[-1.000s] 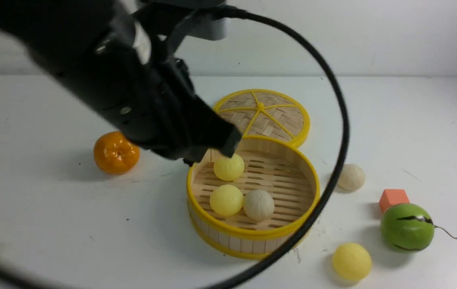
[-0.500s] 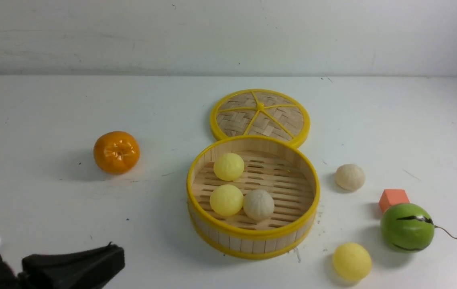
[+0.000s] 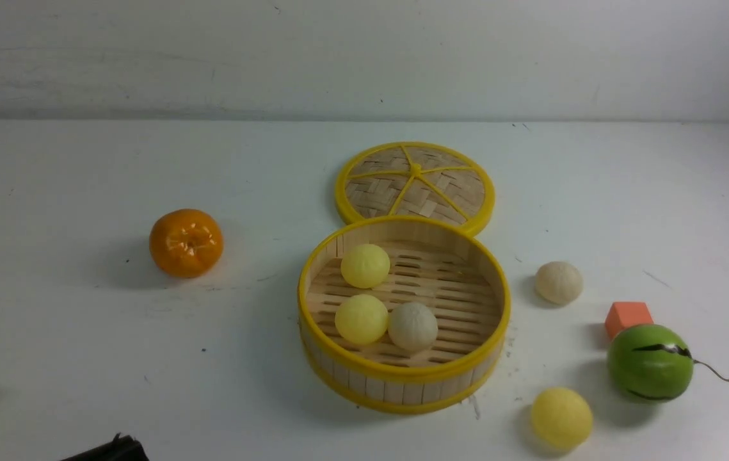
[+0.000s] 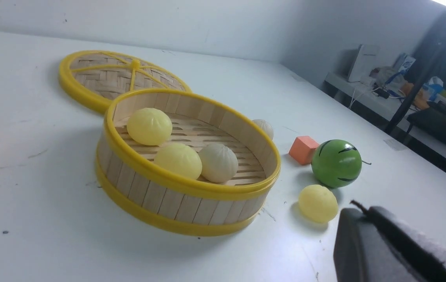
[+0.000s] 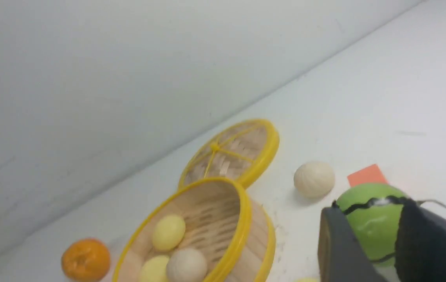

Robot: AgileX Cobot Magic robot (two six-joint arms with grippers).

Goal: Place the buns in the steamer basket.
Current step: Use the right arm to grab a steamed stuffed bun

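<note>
Three buns lay in the steamer basket. Two were out on the table, both on the basket's right side: loose off-white bun near the rim toward the back, loose yellow bun nearer the robot, close to the melon ball. Right arm was clearly the nearer one. Right fingers stood parted and empty, melon ball showing through the gap. The loose off-white bun lay beyond them, off toward the basket side, well apart, no contact. The loose yellow bun barely peeked in at that view's edge, probably under the fingers. Left fingers were shut on nothing, high at the robot's left, well apart from both. Buns were round, so no axis to align. Next pick looked right-arm work, with the melon ball the thing to avoid.
</note>
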